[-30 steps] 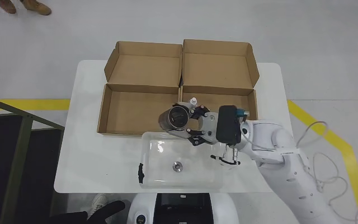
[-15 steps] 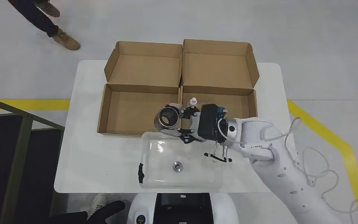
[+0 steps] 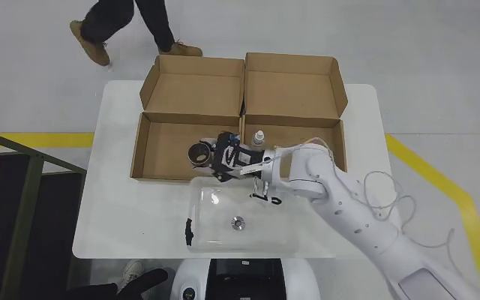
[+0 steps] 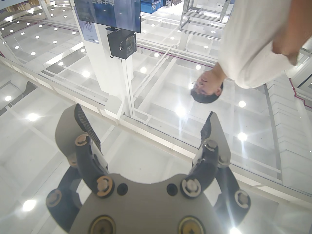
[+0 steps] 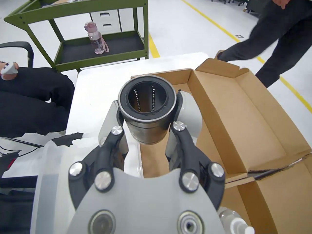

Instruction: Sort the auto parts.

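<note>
Over the left cardboard box (image 3: 138,147), the right gripper (image 3: 214,155) now holds the bearing (image 3: 199,154). A second ago both were above the seam between the two boxes, so the arm has swept the part sideways along the front wall and over this box's bare floor. That suggests the carry is nearly done, with lowering and release as the likely remaining steps. The jaws are clamped on the dark steel sleeve, one finger on each side of its barrel. Its open bore points up, and rows of small balls are visible inside. The bearing hangs clear of the cardboard; whether it is low enough to let go cannot be judged. Next door, the right cardboard box (image 3: 339,135) holds a small white bottle (image 3: 259,137). Nearer the robot, the clear tub (image 3: 201,225) holds one small round part (image 3: 238,221), probably the next pick. The left gripper (image 4: 145,119) points at the ceiling, its jaws spread wide and empty.
</note>
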